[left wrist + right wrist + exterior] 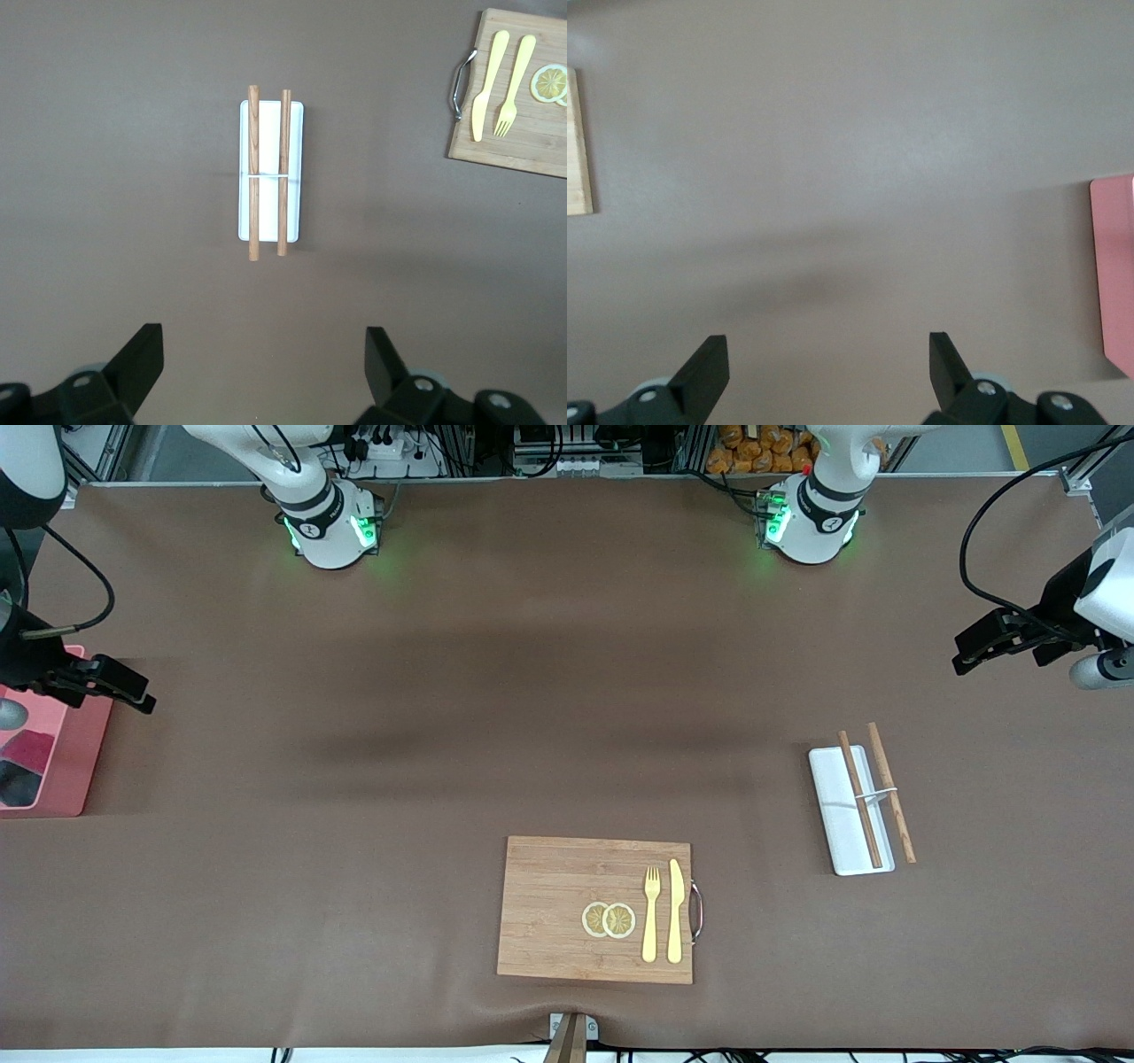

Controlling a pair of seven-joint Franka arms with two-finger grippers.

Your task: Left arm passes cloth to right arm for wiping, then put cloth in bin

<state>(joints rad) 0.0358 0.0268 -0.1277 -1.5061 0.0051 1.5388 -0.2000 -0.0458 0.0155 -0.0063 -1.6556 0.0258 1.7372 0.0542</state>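
Observation:
The cloth (29, 753), crimson-pink with a dark part, lies inside the salmon-pink bin (78, 755) at the right arm's end of the table. My right gripper (133, 691) is open and empty, up in the air beside the bin's edge over bare table. In the right wrist view my right gripper (826, 363) shows empty, with only a strip of the bin (1116, 266). My left gripper (974, 646) is open and empty over the left arm's end of the table. It also shows open in the left wrist view (264, 363).
A flat white tray (833, 815) with two wooden chopsticks (890, 793) across it lies toward the left arm's end; the tray also shows in the left wrist view (296, 168). A wooden board (549, 908) with a fork, a knife and lemon slices lies near the front edge.

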